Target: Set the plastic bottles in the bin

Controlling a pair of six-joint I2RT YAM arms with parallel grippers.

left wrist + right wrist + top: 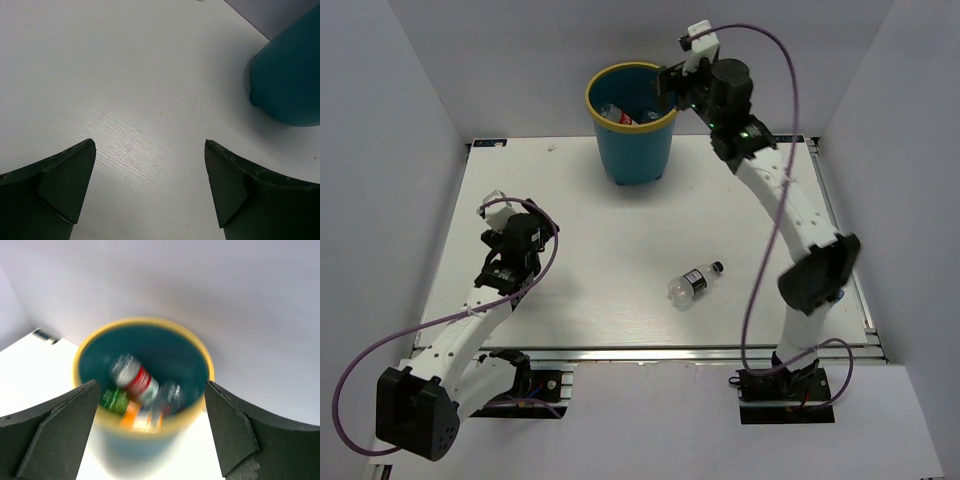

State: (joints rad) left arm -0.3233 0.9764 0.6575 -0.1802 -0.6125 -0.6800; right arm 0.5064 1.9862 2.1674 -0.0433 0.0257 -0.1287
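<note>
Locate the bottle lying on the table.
In the top view, the clear bottle lies on its side right of centre, toward the near edge of the table, closer to the right arm and away from the bin.

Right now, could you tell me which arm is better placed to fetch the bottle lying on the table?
Probably the right: the dark-labelled bottle lies nearer its base, and the right gripper stands open and empty over the bin.
</note>
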